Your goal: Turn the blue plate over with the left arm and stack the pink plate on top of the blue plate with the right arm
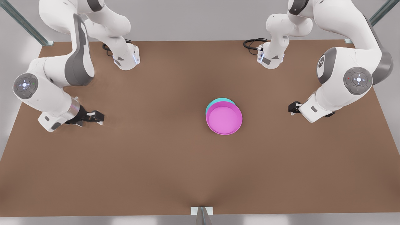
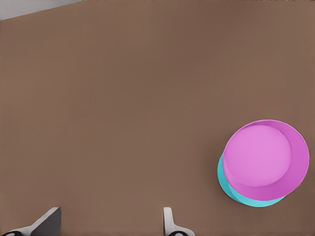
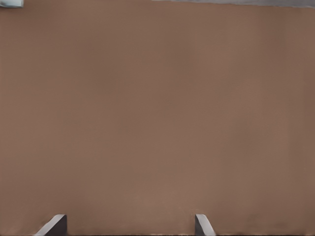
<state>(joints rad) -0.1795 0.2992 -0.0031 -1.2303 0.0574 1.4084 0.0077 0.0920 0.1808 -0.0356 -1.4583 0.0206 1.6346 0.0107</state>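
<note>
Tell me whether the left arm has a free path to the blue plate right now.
Only partly, it seems. Open table lies between the left pincer and the stack, but the pink plate sits on the blue plate, leaving just a cyan edge exposed. The right pincer waits far off, open.

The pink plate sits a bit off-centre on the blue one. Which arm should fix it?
Probably left: the left gripper is nearer the pink plate and blue plate, and its wrist view sees them. The right gripper waits farther off.
</note>
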